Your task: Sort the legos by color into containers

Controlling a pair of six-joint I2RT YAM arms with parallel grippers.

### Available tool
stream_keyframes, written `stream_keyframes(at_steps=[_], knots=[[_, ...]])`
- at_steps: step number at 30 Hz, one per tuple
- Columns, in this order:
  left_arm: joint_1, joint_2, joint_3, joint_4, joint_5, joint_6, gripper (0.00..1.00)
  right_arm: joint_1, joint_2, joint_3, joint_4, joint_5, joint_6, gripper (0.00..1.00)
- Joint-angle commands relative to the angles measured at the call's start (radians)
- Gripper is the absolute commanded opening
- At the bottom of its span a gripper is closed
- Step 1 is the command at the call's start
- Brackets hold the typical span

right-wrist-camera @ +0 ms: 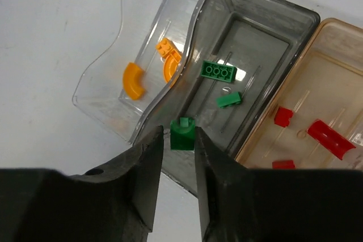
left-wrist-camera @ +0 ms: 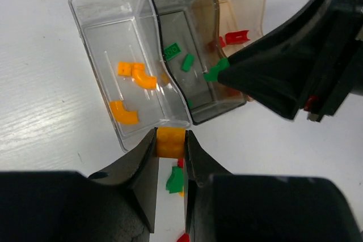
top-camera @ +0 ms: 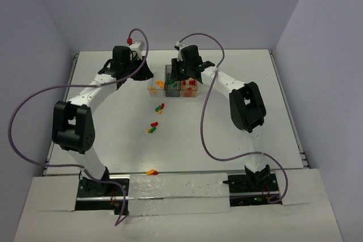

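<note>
The containers stand joined in a row: clear (right-wrist-camera: 108, 92), smoky grey (right-wrist-camera: 272, 38) and amber (right-wrist-camera: 340, 72). Orange legos (left-wrist-camera: 136, 75) lie in the clear one, green legos (right-wrist-camera: 218, 71) in the grey one, red legos (right-wrist-camera: 324, 136) in the amber one. My left gripper (left-wrist-camera: 170, 134) is shut on an orange lego (left-wrist-camera: 170, 144) just at the clear bin's near edge. My right gripper (right-wrist-camera: 178, 134) hangs over the grey bin's near end. Its jaws are open, with a small green lego (right-wrist-camera: 184, 135) between the tips and a gap showing beside its left face.
Loose legos lie on the white table (top-camera: 255, 111): a cluster (top-camera: 160, 107) below the bins, another (top-camera: 153, 127) nearer me, and one orange piece (top-camera: 151, 172) by the front edge. A green lego (left-wrist-camera: 176, 179) shows on the table under the left fingers.
</note>
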Motion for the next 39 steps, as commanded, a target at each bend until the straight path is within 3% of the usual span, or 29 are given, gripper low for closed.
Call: stream_keyframes(at_steps=[1, 6, 7, 8, 11, 16, 22, 28, 32, 34, 39], knots=[[0.001, 0.082, 0.107, 0.031, -0.044, 0.012, 0.00, 0.006, -0.002, 0.042, -0.006, 0.048, -0.025, 0.50], [0.000, 0.212, 0.224, -0.012, -0.040, 0.010, 0.02, 0.007, -0.038, 0.028, -0.028, 0.033, -0.012, 0.71], [-0.001, 0.223, 0.243, -0.022, -0.038, 0.010, 0.03, 0.006, -0.054, 0.024, -0.036, 0.027, -0.009, 0.81], [-0.004, 0.246, 0.254, -0.025, -0.038, 0.010, 0.04, 0.008, -0.067, 0.021, -0.041, 0.012, -0.009, 0.82], [-0.012, 0.277, 0.287, -0.058, -0.059, 0.019, 0.11, 0.006, -0.140, -0.011, -0.045, -0.014, -0.007, 0.82], [-0.014, 0.305, 0.318, -0.072, -0.084, 0.009, 0.39, 0.004, -0.289, -0.084, -0.075, -0.027, -0.072, 0.83], [-0.014, 0.320, 0.344, -0.092, -0.070, 0.004, 0.58, 0.003, -0.453, -0.197, -0.111, -0.089, -0.214, 0.83], [-0.002, 0.273, 0.362, -0.119, -0.019, -0.009, 0.60, 0.002, -0.596, -0.354, -0.174, -0.278, -0.422, 0.77], [0.056, 0.191, 0.358, -0.163, 0.117, -0.030, 0.61, 0.042, -0.689, -0.480, -0.219, -0.376, -0.519, 0.73], [0.127, 0.108, 0.313, -0.200, 0.247, -0.048, 0.61, 0.123, -0.738, -0.548, -0.252, -0.400, -0.586, 0.70], [0.248, -0.088, 0.196, -0.282, 0.349, -0.013, 0.61, 0.327, -0.760, -0.621, -0.237, -0.387, -0.624, 0.67]])
